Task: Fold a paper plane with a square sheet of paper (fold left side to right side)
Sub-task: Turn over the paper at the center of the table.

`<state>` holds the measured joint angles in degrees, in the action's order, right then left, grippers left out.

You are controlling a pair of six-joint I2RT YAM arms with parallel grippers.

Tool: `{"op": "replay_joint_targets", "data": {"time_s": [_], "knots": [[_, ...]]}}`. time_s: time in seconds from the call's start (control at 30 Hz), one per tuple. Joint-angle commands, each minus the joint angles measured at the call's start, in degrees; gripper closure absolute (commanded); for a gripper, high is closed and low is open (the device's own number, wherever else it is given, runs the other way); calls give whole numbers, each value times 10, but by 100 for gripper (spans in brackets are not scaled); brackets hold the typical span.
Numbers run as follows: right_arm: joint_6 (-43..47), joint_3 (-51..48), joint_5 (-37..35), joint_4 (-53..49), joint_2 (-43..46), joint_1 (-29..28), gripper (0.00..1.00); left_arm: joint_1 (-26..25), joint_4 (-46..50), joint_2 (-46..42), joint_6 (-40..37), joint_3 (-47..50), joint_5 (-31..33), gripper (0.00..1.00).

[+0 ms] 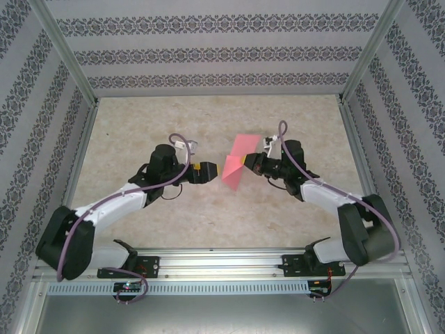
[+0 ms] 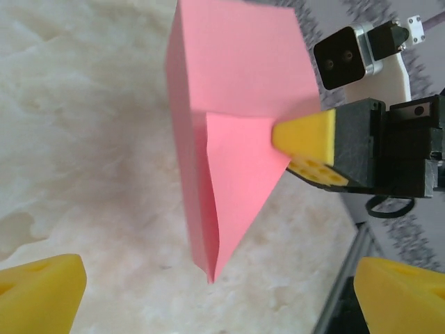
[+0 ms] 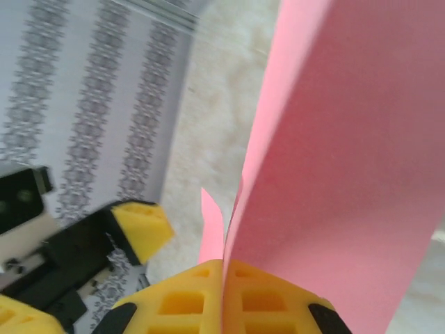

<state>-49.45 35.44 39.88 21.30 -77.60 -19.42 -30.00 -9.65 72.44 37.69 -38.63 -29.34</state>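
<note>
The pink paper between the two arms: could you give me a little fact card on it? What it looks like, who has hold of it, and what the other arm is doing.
item: sheet of paper, salmon-pink
shape: creased, with folded flaps tapering to a point at its lower end
pose: held upright, apparently off the table
held by: right jaws, shut on one edge
left jaws: wide open, facing the paper, not touching it
place: mid-table, between the two arms
plane: not yet a slim dart
</note>
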Motion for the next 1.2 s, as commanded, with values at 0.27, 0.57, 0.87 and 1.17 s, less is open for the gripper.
{"op": "replay_joint_targets", "data": {"time_s": [0.27,0.57,0.87,1.17], "knots": [[-22,82,68,19,130,-19,95,1,-200,-39,198,-24,-105,3],[-23,126,70,3,145,-65,94,-35,-261,-36,214,-52,-137,27],[-12,133,63,-20,151,-68,92,-47,-193,-66,155,-64,-128,71],[15,133,49,-72,165,-63,79,-51,-170,-69,139,-59,-121,98]]}}
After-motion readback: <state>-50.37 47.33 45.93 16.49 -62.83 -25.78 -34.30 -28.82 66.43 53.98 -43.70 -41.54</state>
